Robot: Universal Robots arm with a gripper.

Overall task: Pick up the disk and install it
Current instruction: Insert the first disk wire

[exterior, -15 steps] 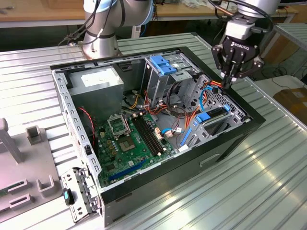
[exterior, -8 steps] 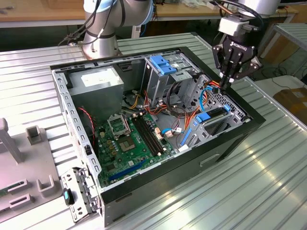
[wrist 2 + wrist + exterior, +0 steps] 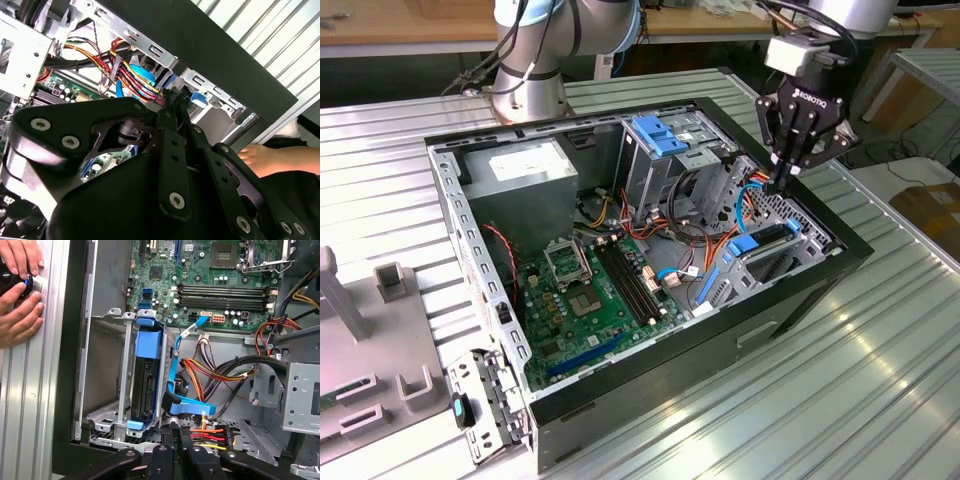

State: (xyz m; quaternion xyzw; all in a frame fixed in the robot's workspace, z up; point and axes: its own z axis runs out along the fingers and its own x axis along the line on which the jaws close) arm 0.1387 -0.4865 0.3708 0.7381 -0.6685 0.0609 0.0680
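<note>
Hovering just beside the disk (image 3: 146,385) seated in its bay, the fingers, clenched on a cable, show no legible print.

Open computer case (image 3: 800,300) on ribbed metal table (image 3: 880,400); green motherboard (image 3: 595,295) on its floor, grey power supply (image 3: 525,170) in one corner, red-orange cables (image 3: 215,371) beside drive bay.

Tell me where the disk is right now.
The disk stands on edge in its blue frame inside the drive bay by the case's side wall, seen in the first wrist view, beside the blue cable.
</note>
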